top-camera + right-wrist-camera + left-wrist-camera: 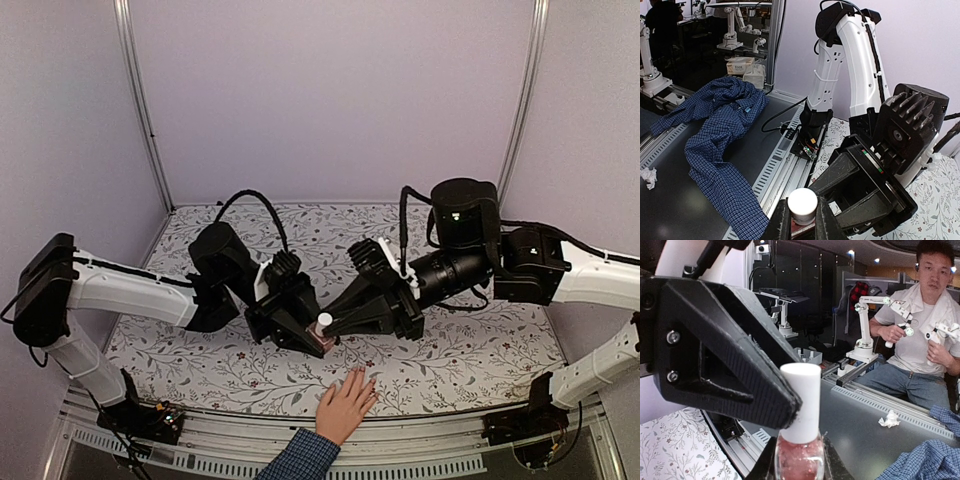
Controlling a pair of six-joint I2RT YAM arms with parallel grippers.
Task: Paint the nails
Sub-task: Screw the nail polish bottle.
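At the middle of the desk [200,360], a capped bottle [322,340] is gripped from both sides, with a hand [345,405] near it.
From the left: my left claw [308,338] is clamped on the upright pink bottle, and my right claw [338,322] is closed on its white cap [324,320]. I judge the risk lies in the twist: if the glass slips, the bottle could turn with the cap or tip, spilling polish onto the desk or the hand. The hand lies flat at the near edge. Its long axis runs from the checked cuff [300,455] away from the bases, leaning right. The nails [360,376] tip the far ends, pointing toward the bottle.
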